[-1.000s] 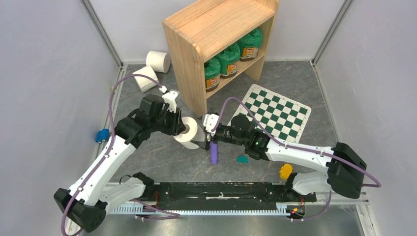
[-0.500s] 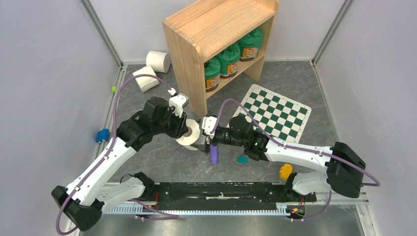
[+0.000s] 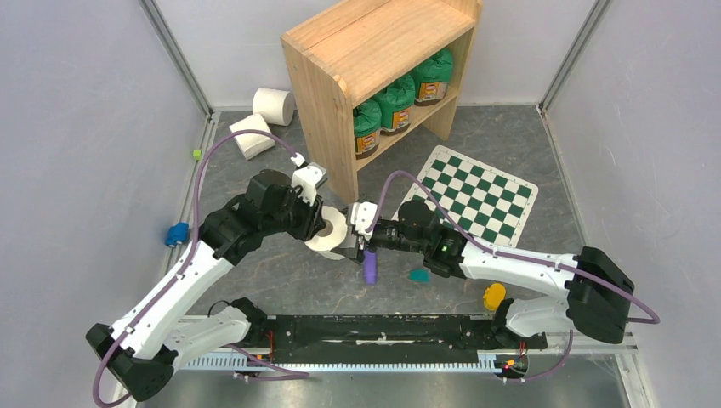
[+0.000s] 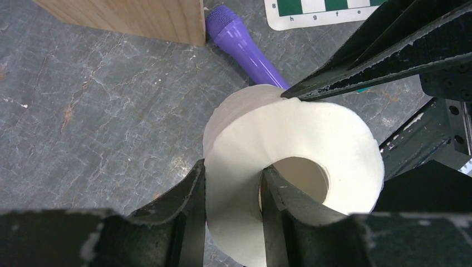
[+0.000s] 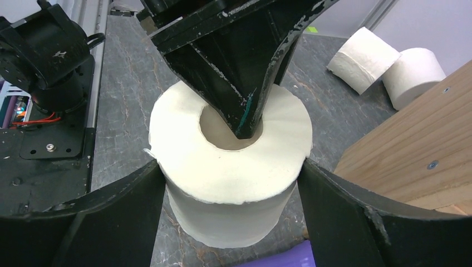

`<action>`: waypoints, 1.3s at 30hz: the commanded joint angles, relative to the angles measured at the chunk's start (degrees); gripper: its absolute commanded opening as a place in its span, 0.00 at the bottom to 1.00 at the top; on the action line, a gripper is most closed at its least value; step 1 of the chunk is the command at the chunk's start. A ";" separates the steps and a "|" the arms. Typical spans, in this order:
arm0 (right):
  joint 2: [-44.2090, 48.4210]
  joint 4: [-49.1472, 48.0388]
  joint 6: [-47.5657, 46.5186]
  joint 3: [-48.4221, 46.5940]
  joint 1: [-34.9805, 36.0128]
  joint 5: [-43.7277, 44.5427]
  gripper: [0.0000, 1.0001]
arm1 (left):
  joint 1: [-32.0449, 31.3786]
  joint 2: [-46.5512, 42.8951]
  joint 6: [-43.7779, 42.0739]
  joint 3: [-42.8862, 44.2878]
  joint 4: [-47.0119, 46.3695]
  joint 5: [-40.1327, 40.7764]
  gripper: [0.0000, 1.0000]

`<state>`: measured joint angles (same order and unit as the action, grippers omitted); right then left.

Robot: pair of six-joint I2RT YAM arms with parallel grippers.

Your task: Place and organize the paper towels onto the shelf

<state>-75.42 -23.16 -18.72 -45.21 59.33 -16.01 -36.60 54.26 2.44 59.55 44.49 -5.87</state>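
One white paper towel roll is held well above the grey marbled tabletop, between the two arms and just in front of the near corner of the wooden shelf. It is tipped, with its open cardboard core facing the left arm.

The left arm reaches forward and inward from its base, elbow raised. The left gripper pinches the roll's wall, with one finger inside the core and the other against the outside.

The right arm stretches low across the table toward the left. The right gripper straddles the same roll, and its two fingers touch opposite sides of the outer wall, closed on it. Both grippers hold this roll.

The other two paper towel rolls are on the tabletop to the left of the shelf, near the back wall. One lies on its side. The other lies tilted just in front of it.

The shelf stands at the back, turned at an angle. Three green canisters stand in a row on its lower tier.

A purple microphone-shaped toy lies on the table beneath the right gripper. A green-and-white checkered board lies flat to the right of the shelf. Small teal, yellow and blue objects are well apart nearer the table's edges.
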 commanded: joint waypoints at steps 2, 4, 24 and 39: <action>2.06 -2.48 -1.32 -1.88 -0.88 -0.08 0.59 | -2.80 -3.43 -0.53 4.30 -6.21 -8.37 0.34; 3.26 -2.04 -1.54 -2.12 -0.90 -1.06 0.52 | -2.78 -4.04 -0.98 5.30 -5.59 -7.45 0.45; 15.92 8.18 -0.61 -12.37 -11.40 0.80 0.11 | -2.78 -18.77 -2.35 6.73 -12.16 21.45 1.00; 11.54 21.66 -0.41 -37.27 -21.38 14.27 0.00 | -2.78 -24.19 0.16 -12.35 -18.67 33.17 1.00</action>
<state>-61.76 -2.00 -18.87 -74.63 39.29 -9.39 -39.13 30.61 1.58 50.35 30.74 23.11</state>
